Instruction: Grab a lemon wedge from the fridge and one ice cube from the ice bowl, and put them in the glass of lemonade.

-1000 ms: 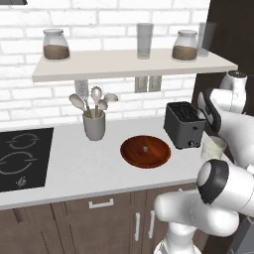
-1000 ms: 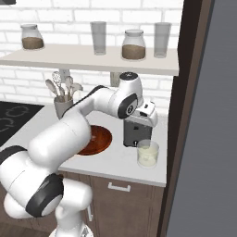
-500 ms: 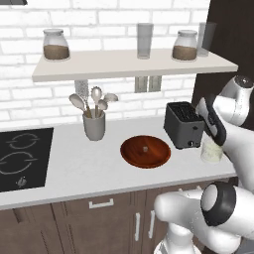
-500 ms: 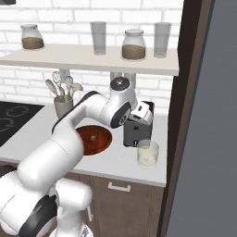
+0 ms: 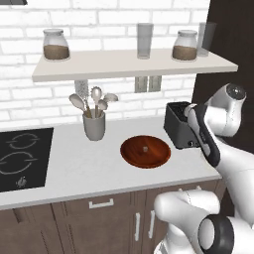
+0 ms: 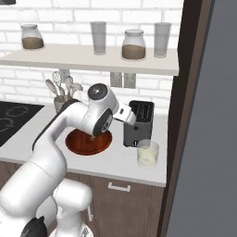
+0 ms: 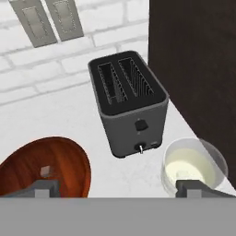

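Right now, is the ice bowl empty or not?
Not empty: one small pale ice cube lies inside the ice bowl.

Two jars point(image 5: 56, 44) and two tall glasses point(image 5: 145, 40); one toaster point(image 7: 128, 101), one ice bowl point(image 5: 145, 151), one glass of lemonade point(image 6: 147, 153).

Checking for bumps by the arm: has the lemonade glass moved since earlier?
No. The glass of lemonade sits as before, just in front of the toaster.

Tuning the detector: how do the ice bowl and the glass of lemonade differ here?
The ice bowl is wide, shallow, opaque reddish-brown; the glass of lemonade is narrow, taller-walled and clear. The bowl holds one tiny pale cube; the glass holds pale yellowish liquid. Bowl sits left of the toaster, glass in front. Both stand upright on the counter.
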You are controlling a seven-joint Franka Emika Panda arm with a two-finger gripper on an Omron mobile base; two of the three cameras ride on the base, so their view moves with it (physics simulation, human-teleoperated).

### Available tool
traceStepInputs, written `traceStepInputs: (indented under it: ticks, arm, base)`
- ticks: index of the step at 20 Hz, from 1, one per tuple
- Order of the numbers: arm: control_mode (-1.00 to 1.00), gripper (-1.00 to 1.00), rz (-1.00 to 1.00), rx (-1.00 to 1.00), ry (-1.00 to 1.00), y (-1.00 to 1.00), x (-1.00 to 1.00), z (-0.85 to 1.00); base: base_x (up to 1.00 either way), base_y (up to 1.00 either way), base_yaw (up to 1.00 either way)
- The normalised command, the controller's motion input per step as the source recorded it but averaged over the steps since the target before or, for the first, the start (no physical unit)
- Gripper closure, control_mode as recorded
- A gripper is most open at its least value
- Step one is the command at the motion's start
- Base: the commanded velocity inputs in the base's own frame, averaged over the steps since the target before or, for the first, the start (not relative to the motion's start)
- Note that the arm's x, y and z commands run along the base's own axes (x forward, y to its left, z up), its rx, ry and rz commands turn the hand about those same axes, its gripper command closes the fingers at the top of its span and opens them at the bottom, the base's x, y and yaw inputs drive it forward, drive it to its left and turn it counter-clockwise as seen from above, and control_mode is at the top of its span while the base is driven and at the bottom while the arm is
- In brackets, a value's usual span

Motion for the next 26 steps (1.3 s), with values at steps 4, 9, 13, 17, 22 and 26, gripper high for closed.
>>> traceStepInputs:
  ticks: [4, 9, 13, 17, 22, 26]
  arm:
    - [-1.00, -1.00, 0.04, 0.00, 0.22, 0.79, -0.29, 0.46]
    - [-1.00, -1.00, 0.03, 0.02, 0.19, 0.62, -0.65, 0.22]
    - [-1.00, -1.00, 0.06, 0.08, 0.07, 0.46, -0.89, 0.01]
    - [-1.00, -1.00, 0.11, 0.05, 0.00, 0.46, -0.83, -0.01]
    - [-1.00, -1.00, 0.09, 0.01, 0.06, 0.21, -0.28, -0.08]
    - [-1.00, -1.00, 0.04, 0.01, 0.15, 0.11, 0.00, -0.27]
  base:
    - [0.00, 0.00, 0.00]
    - [0.00, 0.00, 0.00]
    - [0.00, 0.00, 0.00]
    - [0.00, 0.00, 0.00]
    - [0.00, 0.00, 0.00]
    - [0.00, 0.00, 0.00]
